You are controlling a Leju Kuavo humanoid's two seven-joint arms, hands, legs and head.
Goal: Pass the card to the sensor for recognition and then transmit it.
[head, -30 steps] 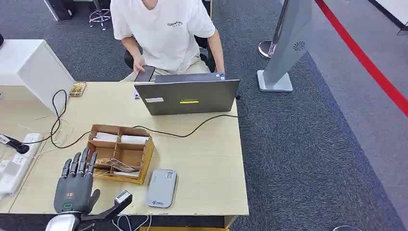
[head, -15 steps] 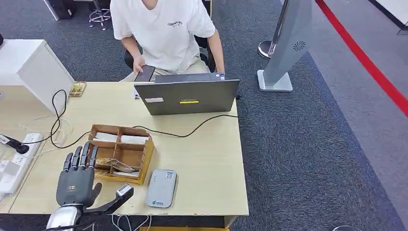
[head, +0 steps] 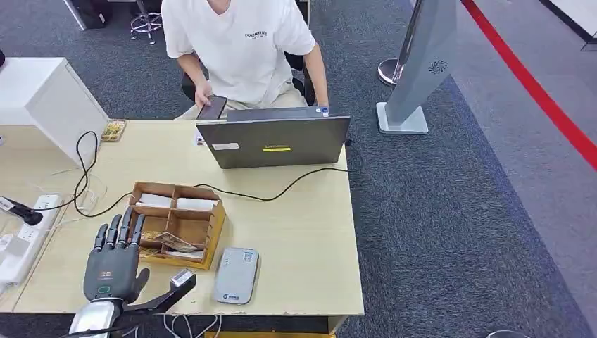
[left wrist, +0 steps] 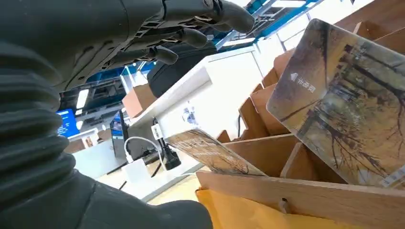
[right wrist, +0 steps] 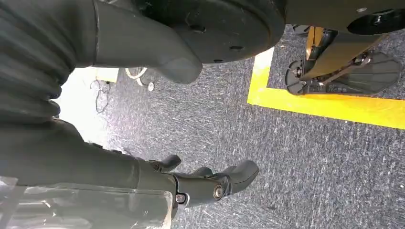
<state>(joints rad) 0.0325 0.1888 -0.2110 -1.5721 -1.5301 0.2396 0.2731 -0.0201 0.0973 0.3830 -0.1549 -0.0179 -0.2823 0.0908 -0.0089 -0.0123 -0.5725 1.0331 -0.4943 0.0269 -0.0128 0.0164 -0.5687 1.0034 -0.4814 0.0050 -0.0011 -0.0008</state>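
left hand [head: 112, 264]: fingers [head: 118, 232] spread, holding nothing, tips at the box [head: 211, 229] edge
right hand [right wrist: 210, 183]: loosely curled, empty, above the floor
card [left wrist: 348, 109]: leaning in the box
reader [head: 236, 275]: just beside the box, near the table [head: 310, 232] edge

An open grey laptop [head: 274, 141] stands at the far edge of the table [head: 310, 232], with a black cable [head: 281, 189] running from it across the tabletop. A seated person [head: 239, 49] behind it holds a phone [head: 212, 108]. White power strips [head: 21, 239] lie at the table's left side.
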